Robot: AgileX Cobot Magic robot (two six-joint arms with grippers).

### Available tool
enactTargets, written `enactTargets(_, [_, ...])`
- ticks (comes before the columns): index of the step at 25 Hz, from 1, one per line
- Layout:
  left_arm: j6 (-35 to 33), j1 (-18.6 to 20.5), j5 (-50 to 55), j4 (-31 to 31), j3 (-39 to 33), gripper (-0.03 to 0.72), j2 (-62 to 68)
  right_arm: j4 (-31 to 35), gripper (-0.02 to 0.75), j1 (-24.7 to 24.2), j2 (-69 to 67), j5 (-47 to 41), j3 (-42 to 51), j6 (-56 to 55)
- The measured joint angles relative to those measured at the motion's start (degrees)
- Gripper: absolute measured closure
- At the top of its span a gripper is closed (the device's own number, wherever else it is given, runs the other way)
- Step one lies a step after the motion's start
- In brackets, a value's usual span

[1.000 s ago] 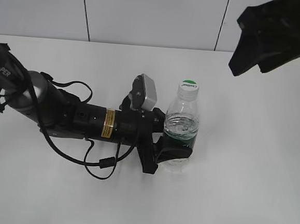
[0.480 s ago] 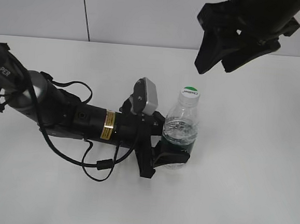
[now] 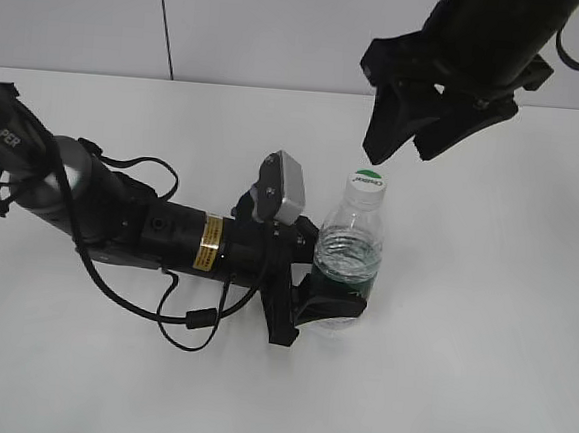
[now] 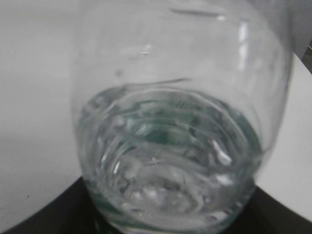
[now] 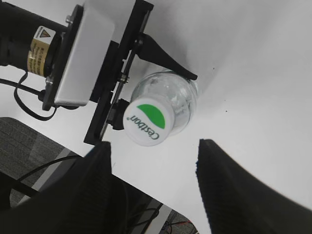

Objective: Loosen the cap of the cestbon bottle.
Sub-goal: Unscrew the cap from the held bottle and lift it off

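Note:
The cestbon bottle (image 3: 348, 253) stands upright on the white table, clear with water and a dark green label low down. Its cap (image 3: 366, 181), white with a green patch on top, sits on the neck. My left gripper (image 3: 325, 302) is shut on the bottle's lower body from the left. The left wrist view shows the bottle (image 4: 180, 122) filling the frame. My right gripper (image 3: 400, 148) hangs open just above and behind the cap, not touching it. In the right wrist view the cap (image 5: 146, 123) lies above the gap between the open fingers (image 5: 97, 180), with the right gripper (image 5: 153, 151) below it in the picture.
The left arm (image 3: 119, 218) lies low across the table from the left with a loose black cable (image 3: 186, 319) in front of it. A grey wall (image 3: 284, 26) rises behind the table. The white table (image 3: 480, 342) stretches to the right and front.
My right gripper has come in from the upper right and down toward the cap. The bottle, held by the left gripper, has shifted slightly.

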State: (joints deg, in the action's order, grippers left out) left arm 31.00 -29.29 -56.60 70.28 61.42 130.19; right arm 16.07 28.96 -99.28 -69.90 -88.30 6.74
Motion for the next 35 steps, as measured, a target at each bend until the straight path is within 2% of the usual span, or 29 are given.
enactTargets(8, [0.0, 0.0, 0.1, 0.0, 0.0, 0.276, 0.0, -0.2, 0.309, 1.7, -1.7, 0.0, -0.1, 0.0])
enactTargets(15, [0.0, 0.0, 0.3, 0.0, 0.0, 0.276, -0.1, -0.8, 0.339, 1.8, -3.9, -0.1, -2.7, 0.0])
enactTargets(35, [0.0, 0.0, 0.5, 0.1, 0.1, 0.276, -0.1, -1.4, 0.341, 1.8, -5.9, -0.1, -3.0, 0.0])
